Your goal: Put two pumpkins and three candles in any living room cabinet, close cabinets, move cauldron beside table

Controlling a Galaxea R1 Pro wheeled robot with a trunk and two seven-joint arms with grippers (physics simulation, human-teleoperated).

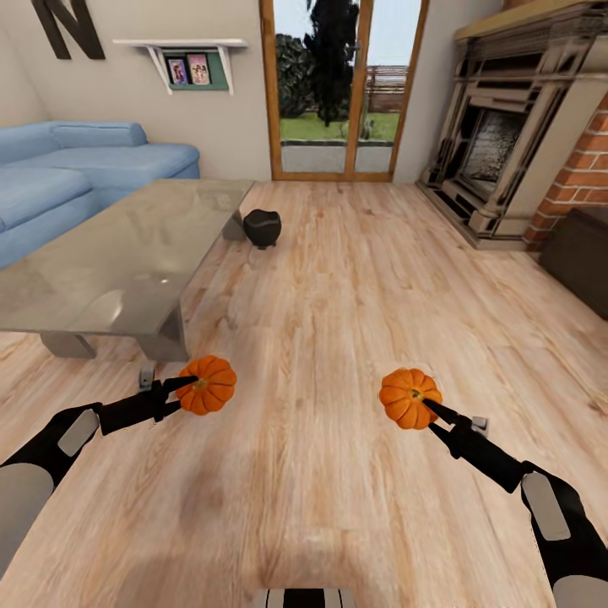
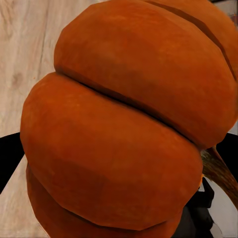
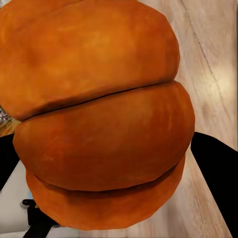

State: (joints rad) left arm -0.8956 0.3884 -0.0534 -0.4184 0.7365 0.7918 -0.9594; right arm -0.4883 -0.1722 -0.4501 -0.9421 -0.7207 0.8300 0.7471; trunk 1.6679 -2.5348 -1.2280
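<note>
Head view: left gripper (image 1: 187, 386) clamps left pumpkin (image 1: 207, 384), right gripper (image 1: 426, 407) clamps right pumpkin (image 1: 409, 398), both above floor. Cauldron (image 1: 262, 227) beside glass surface (image 1: 101, 262). Cabinet (image 1: 583, 257) far right. Risk: round ribs slipping from narrow pinch during travel.

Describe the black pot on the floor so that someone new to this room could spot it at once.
Start at the large grey glass-topped coffee table in front of the blue sofa. Just past its far corner, towards the glass door, a small round black cauldron sits on the wooden floor. It is the only dark thing standing there.
</note>
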